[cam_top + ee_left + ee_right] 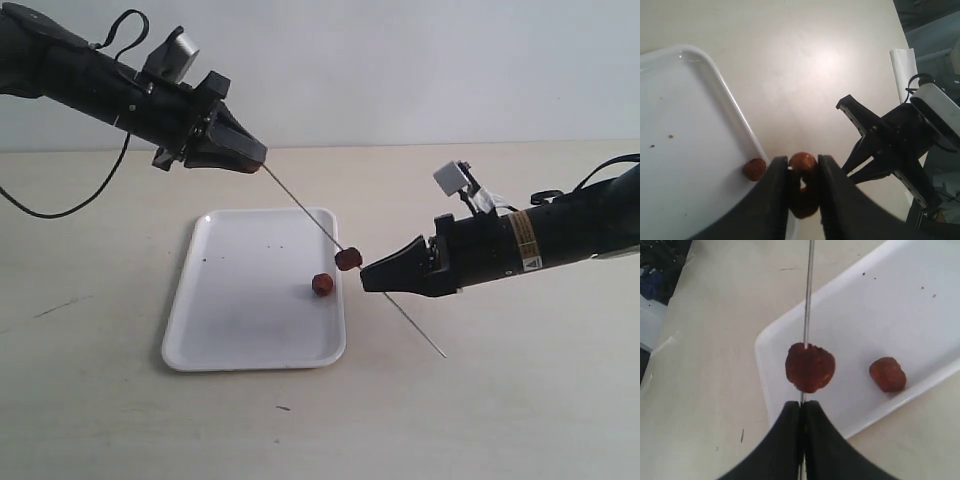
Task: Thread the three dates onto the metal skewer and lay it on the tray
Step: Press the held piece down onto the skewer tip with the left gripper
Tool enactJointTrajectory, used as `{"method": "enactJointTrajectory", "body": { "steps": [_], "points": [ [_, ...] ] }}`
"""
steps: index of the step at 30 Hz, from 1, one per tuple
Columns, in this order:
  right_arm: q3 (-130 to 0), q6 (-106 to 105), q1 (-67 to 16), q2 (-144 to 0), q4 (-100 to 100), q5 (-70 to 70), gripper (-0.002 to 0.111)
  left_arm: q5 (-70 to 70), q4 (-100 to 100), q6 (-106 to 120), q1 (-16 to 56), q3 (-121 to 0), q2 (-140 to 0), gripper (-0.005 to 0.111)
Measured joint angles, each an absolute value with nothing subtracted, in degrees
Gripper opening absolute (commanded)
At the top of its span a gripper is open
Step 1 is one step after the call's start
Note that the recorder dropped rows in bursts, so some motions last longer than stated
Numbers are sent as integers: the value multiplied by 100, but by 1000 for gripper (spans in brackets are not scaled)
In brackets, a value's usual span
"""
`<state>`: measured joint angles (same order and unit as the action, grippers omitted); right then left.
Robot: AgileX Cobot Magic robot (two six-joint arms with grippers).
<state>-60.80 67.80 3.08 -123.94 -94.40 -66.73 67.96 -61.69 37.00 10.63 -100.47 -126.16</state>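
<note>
1. Currently clamped on a date at the far-left, upper end of the metal skewer (300, 208): left gripper (258, 158), held high beyond the far edge of the tray (250, 355).
2. Slanting down toward the near right, crossing the tray's right rim, lower tip out over the table (500, 400); cannot tell if touching.
3. Threaded date (348, 259) partway along the rod, just over the tray's right rim.
4. Right gripper (366, 277): jaws pressed together on the rod, just below the threaded date.
5. Loose date (322, 284) lying inside the tray by the right rim, near the threaded date but apart.
</note>
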Motion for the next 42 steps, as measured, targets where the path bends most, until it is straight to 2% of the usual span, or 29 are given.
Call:
{"method": "enactJointTrajectory", "body": {
  "steps": [10, 23, 42],
  "points": [
    [-6069, 6747, -93, -12417, -9118, -6293, 0, 6796, -6169, 3815, 1172, -10047, -12590, 21],
    [-6069, 6699, -103, -12417, -8941, -6322, 0, 6812, -6084, 3837, 1259, -10047, -12579, 21],
    [-6060, 6673, -124, -12417, -8554, -6355, 0, 6846, -5826, 3850, 1771, -10076, -12738, 21]
  ]
}}
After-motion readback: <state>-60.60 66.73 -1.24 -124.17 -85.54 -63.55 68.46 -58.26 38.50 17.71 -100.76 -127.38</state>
